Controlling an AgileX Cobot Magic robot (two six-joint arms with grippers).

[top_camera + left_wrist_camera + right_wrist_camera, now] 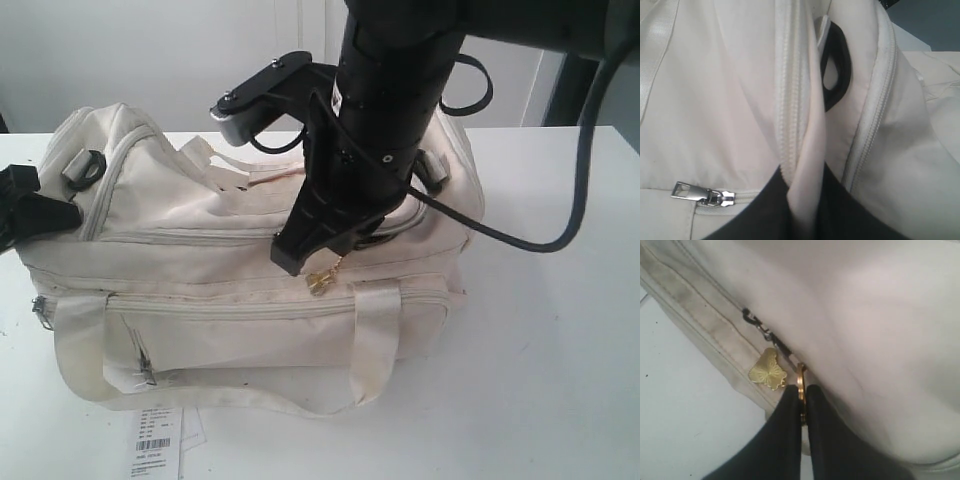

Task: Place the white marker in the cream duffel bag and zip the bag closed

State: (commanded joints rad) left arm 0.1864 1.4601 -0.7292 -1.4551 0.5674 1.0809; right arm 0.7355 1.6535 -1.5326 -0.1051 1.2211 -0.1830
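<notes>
Duffel bag (230, 270), wrist-view butterfly charm (768, 370)

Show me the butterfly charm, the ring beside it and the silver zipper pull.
butterfly charm (768, 370): right wrist view, middle of its gold wings.
ring (800, 376): right wrist view, exposed upper part of the gold rim.
silver zipper pull (689, 192): left wrist view, its flat tab.

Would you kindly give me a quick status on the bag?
Right gripper shut on the gold zip ring. Left gripper shut on a fold of the cream duffel bag. White marker not in view. Butterfly charm hangs beside the jaws.
</notes>
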